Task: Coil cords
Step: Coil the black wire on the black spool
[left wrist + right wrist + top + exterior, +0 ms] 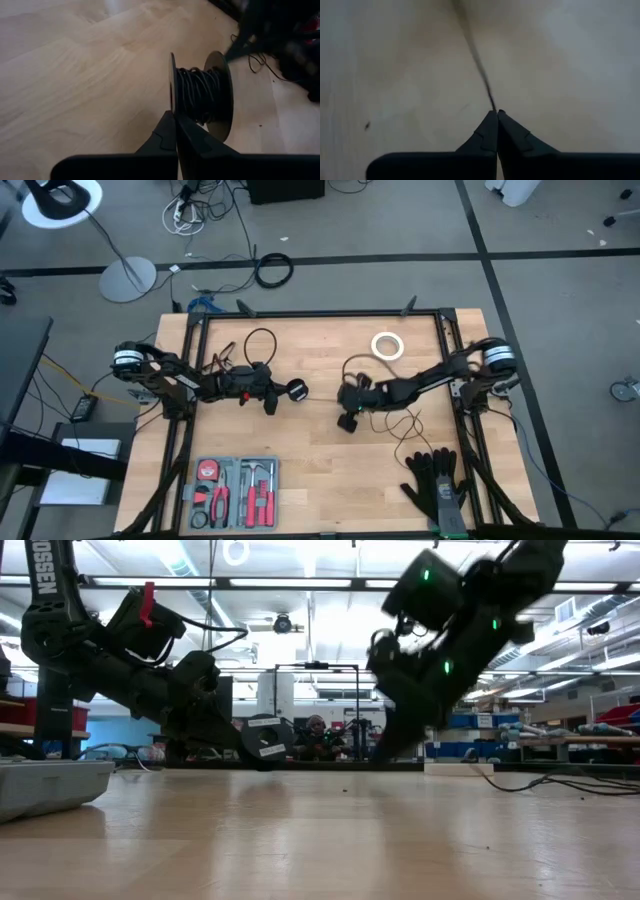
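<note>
Right gripper [496,114] pinches the thin black cord [479,62] above the table; left gripper [174,116] clamps the spool [200,95]. A tug could slip the cord free.

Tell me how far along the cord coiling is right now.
Partly done. The spool, pinched at its flange by the shut left hand, already carries many turns of the cord. In hand: the right hand is shut on the thin cord just above the table, feeding a length. Left: loose cord still lies in loops on the table beside the right arm.
</note>
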Robot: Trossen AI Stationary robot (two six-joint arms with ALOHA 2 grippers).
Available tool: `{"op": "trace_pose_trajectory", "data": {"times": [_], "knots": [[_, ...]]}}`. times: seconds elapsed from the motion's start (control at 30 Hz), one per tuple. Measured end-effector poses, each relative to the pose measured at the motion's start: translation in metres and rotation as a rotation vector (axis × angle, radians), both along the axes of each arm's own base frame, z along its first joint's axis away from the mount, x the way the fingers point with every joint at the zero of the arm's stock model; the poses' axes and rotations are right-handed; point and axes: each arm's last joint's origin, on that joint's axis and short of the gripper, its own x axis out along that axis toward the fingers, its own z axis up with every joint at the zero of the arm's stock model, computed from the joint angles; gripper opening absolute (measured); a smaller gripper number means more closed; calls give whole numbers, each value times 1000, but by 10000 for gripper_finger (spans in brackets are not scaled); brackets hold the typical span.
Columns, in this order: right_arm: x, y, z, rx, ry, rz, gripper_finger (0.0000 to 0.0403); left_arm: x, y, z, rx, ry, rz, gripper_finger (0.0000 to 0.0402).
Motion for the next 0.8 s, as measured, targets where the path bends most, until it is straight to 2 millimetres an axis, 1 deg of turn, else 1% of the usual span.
{"op": "trace_pose_trajectory", "data": {"times": [0.03,0.1,0.17,0.2,0.33,0.4,0.47,0.63,0.8], "knots": [[-3,-3,8,2,-10,-32,2,0,0,0,3,0,-3,0],[-8,-10,19,22,-19,-85,2,0,0,1,16,-1,-27,0],[-14,-17,23,38,-3,-121,1,0,-1,0,25,5,-46,0],[-14,-19,25,49,-17,-125,1,0,-1,0,32,10,-51,0],[-6,-26,34,57,-128,-125,1,7,-1,2,40,26,-88,0],[2,-28,38,87,-208,-84,1,10,-1,2,35,57,-105,0],[6,-28,40,104,-247,-38,1,13,0,3,47,82,-109,0],[1,-27,35,70,-151,24,4,13,1,1,49,109,-97,0],[-7,-26,28,72,-27,78,24,13,1,1,47,114,-97,0]]}}
